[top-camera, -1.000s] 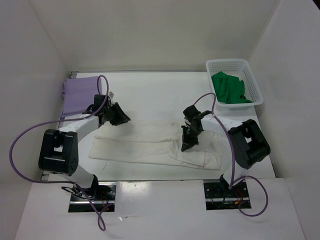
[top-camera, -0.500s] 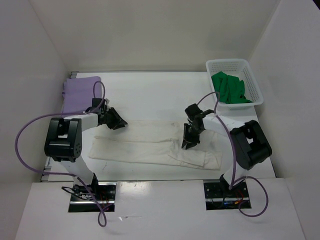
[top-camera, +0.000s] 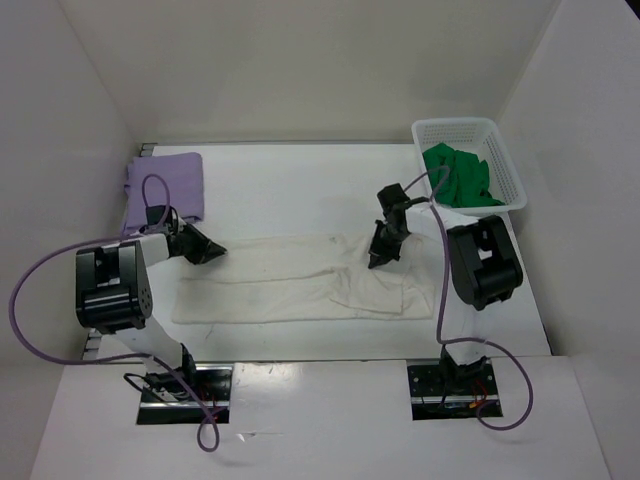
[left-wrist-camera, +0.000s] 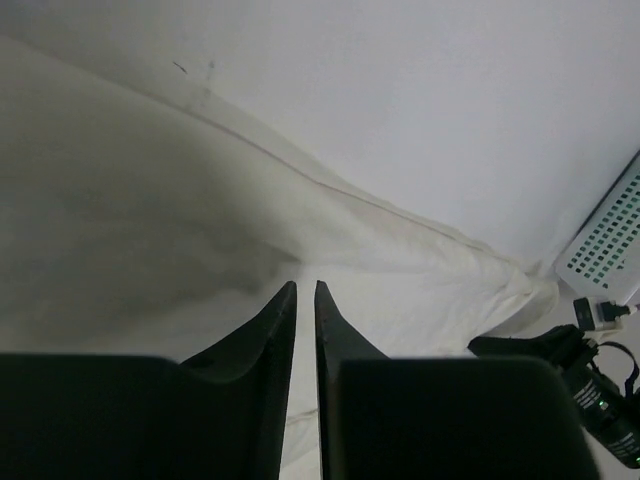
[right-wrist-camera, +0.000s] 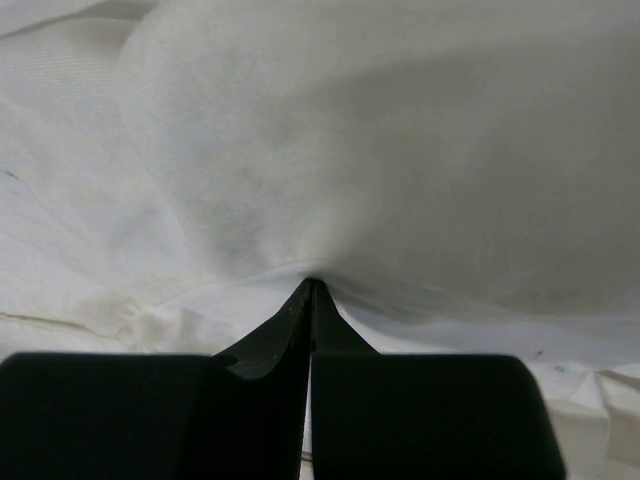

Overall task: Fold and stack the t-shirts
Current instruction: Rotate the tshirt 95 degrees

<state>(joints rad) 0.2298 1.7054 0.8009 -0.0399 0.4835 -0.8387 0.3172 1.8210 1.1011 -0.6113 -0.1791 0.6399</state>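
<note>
The cream t-shirt (top-camera: 290, 285) lies as a long folded strip across the middle of the table. My left gripper (top-camera: 212, 250) rests low at its back left corner; in the left wrist view its jaws (left-wrist-camera: 305, 285) stand a thin slit apart over the cream cloth (left-wrist-camera: 150, 230), with nothing between them. My right gripper (top-camera: 378, 258) is on the strip's right part, shut, and the cream cloth (right-wrist-camera: 380, 150) puckers into its tips (right-wrist-camera: 312, 282). The lavender t-shirt (top-camera: 165, 185) lies folded at the back left. The green t-shirt (top-camera: 458, 175) is bunched in the basket.
A white mesh basket (top-camera: 500, 150) stands at the back right corner, and its wall (left-wrist-camera: 610, 240) shows in the left wrist view. White walls close in the table on three sides. Both arm bases sit at the near edge.
My left gripper slid left along the cream shirt's back edge and its jaws narrowed. My right gripper moved back a little, opened and shut again. The strip's right end has drawn in.
</note>
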